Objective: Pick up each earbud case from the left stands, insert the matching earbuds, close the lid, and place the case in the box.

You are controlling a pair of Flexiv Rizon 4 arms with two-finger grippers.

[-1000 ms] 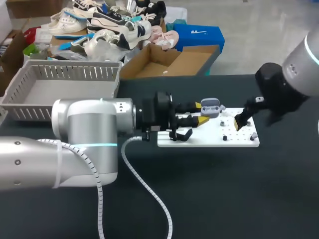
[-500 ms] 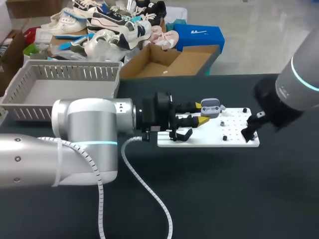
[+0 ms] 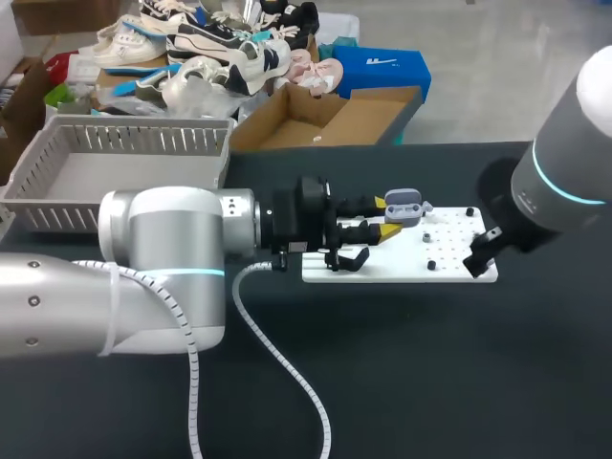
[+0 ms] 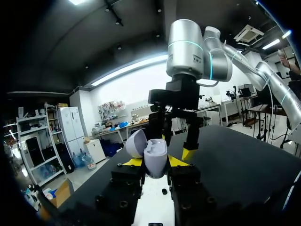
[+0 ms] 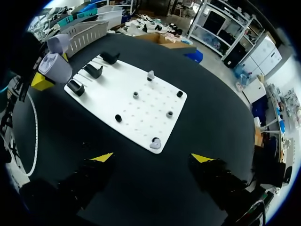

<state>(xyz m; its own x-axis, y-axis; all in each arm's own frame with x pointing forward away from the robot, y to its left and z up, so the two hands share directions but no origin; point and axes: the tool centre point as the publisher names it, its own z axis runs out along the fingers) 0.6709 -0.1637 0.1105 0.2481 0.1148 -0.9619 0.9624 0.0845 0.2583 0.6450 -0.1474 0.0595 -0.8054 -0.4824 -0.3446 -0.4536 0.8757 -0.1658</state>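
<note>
left tool (image 3: pixel 387 218) grips the open-lidded earbud case (image 3: pixel 404 205), held over the middle of the white board (image 3: pixel 449 268). it looks like light, smooth, hard plastic (likely slippery), so squeeze the body's sides, never the hinged lid. right tool (image 5: pixel 154 157) spread wide, empty, just above a small grey earbud (image 5: pixel 154 142) at the board's edge.

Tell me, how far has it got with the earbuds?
Done: the case is lifted, lid open, held in the left gripper. In hand: the right gripper, open, hangs by the board's edge near an earbud. To do: inserting earbuds, closing, boxing.
</note>
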